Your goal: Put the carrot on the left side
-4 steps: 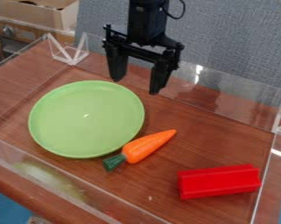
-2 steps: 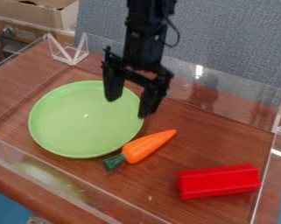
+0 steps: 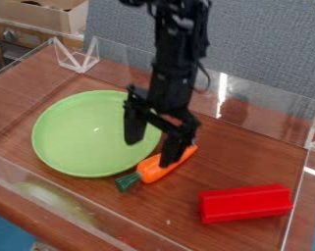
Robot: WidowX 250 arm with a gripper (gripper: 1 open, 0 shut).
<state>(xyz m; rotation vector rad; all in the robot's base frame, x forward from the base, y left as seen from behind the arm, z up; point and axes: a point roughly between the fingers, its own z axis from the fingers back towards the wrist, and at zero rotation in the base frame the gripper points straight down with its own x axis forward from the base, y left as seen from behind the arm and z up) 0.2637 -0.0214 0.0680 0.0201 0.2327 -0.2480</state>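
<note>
Wooden table (image 3: 68, 88) holds one carrot (image 3: 164, 165) under the released hand (image 3: 156, 137), one plate (image 3: 81, 132), one red block (image 3: 246, 203)

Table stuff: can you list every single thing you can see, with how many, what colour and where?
carrot: one, orange with a dark green stub, on the table just right of the plate, under the gripper
plate: one, light green, round, on the left of the table
block: one, red, rectangular, front right
table: one, brown wood, with clear walls around it
boxes: cardboard, tan, back left behind the table
gripper: one, black, open, its fingers pointing down over the plate's right side and the carrot's middle
</note>
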